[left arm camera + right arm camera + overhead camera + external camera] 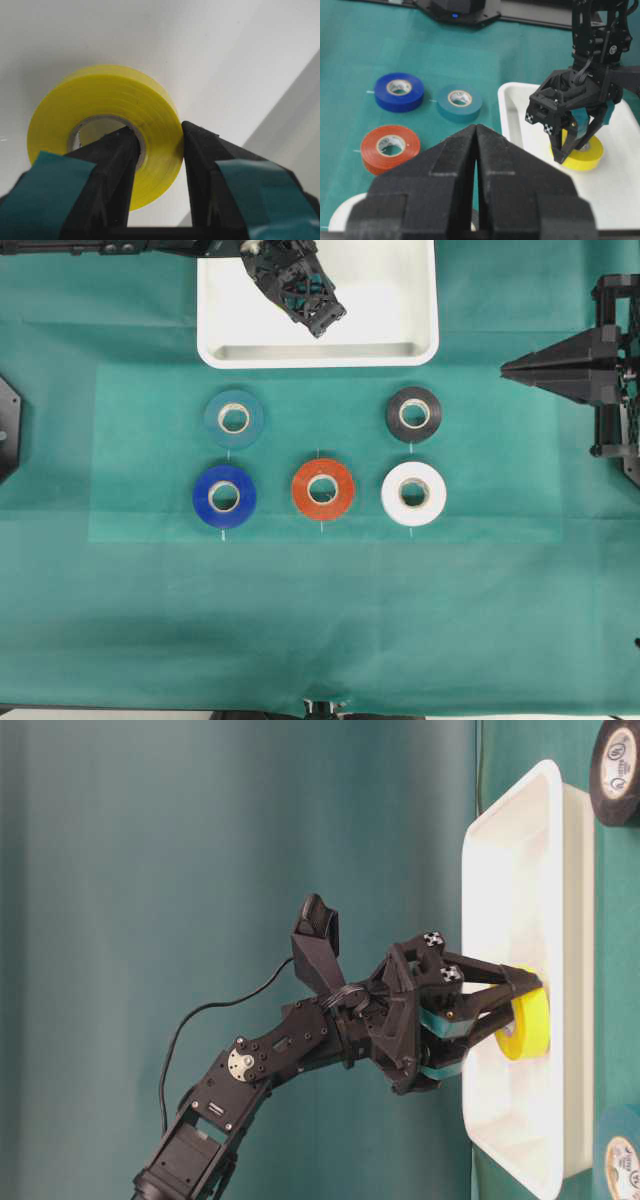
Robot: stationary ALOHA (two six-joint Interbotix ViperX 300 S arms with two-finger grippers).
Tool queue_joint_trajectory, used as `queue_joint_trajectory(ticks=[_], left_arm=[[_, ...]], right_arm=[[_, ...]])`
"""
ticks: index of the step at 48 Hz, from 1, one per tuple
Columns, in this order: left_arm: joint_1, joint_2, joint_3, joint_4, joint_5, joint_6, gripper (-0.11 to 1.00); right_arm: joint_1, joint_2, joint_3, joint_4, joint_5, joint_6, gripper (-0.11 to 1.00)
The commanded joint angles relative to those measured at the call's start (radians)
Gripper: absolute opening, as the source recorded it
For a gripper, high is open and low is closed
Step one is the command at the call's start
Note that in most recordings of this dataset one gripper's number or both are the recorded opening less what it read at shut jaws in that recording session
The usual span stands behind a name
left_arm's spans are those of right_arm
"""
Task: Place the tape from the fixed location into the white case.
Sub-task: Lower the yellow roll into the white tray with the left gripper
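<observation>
The yellow tape (110,95) is pinched by my left gripper (157,131), one finger inside its pale core and the other against the outer wall. The roll lies flat and low inside the white case (230,350); I cannot tell whether it touches the floor. From the side, the tape (530,1025) sits within the rim of the case (520,850). In the overhead view my left gripper (322,320) hides the roll. My right gripper (505,367) rests at the right of the table, shut and empty; its view shows the tape (587,156) in the case (620,190).
On the green cloth in front of the case lie a teal roll (234,418), a blue roll (224,496), an orange-red roll (322,489), a white roll (414,493) and a black roll (413,414). The spot between the teal and black rolls is bare.
</observation>
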Motion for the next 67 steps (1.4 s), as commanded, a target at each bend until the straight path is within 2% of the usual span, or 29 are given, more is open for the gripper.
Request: queue_joint_trajectory(ticks=[1,3,10,13,19,35,56,67], left_arm=[[-0.002,-0.023,-0.014,-0.002,-0.006,0.005,0.26],[-0.003,-0.025,-0.014,-0.002,-0.006,0.011,0.32],[-0.005,-0.025,-0.012,-0.006,0.002,0.037,0.78],[-0.005,-0.025,-0.012,-0.008,0.008,0.035,0.91],[-0.006,-0.029,-0.012,-0.006,0.014,0.035,0.84],[-0.017,-0.057,-0.028,-0.011,0.028,0.035,0.85],[-0.055,-0.176,-0.109,-0.011,0.16,0.037,0.85],[-0.077,-0.236,-0.117,-0.011,0.221,0.037,0.85]], right_arm=[[-0.002,0.005,-0.023,0.0,-0.003,0.002,0.0],[0.0,0.005,-0.023,0.0,-0.003,0.002,0.0],[-0.002,0.005,-0.023,0.0,-0.003,0.002,0.0],[0.0,0.005,-0.023,0.0,-0.003,0.002,0.0],[-0.002,0.005,-0.025,0.0,-0.003,0.002,0.0],[-0.002,0.005,-0.025,0.0,-0.003,0.002,0.0],[-0.002,0.005,-0.026,0.0,-0.002,0.002,0.0],[-0.002,0.002,-0.026,0.0,-0.002,0.002,0.0]])
